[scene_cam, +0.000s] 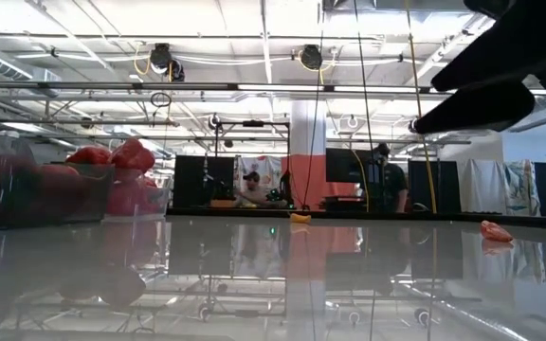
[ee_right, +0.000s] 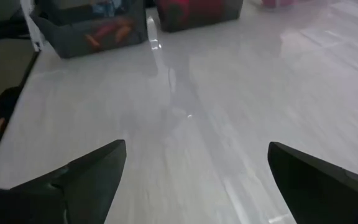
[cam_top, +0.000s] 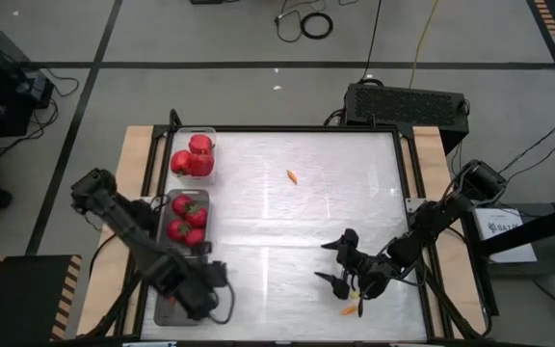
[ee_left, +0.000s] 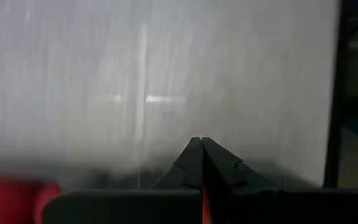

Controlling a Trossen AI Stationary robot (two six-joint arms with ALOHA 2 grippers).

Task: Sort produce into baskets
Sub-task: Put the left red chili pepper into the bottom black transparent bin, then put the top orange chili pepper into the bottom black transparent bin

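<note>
Two chilies are loose on the bench [cam_top: 258, 241]: one chili [cam_top: 292, 176] mid-bench toward the far edge, long axis diagonal; another chili [cam_top: 352, 309] at the near edge, just beside the right gripper [cam_top: 338, 261], lying roughly across the bench. Tip direction too small to tell. Judged light, slender, a bit slick and easily bruised, so pinch mid-body across the long axis, gently. Right fingers spread wide, above the bench. Left gripper [ee_left: 197, 163] over the near basket [cam_top: 165, 310], fingers pressed together, a thin orange sliver showing between them. Red produce fills the middle basket [cam_top: 205, 198] and far basket [cam_top: 208, 132]
</note>
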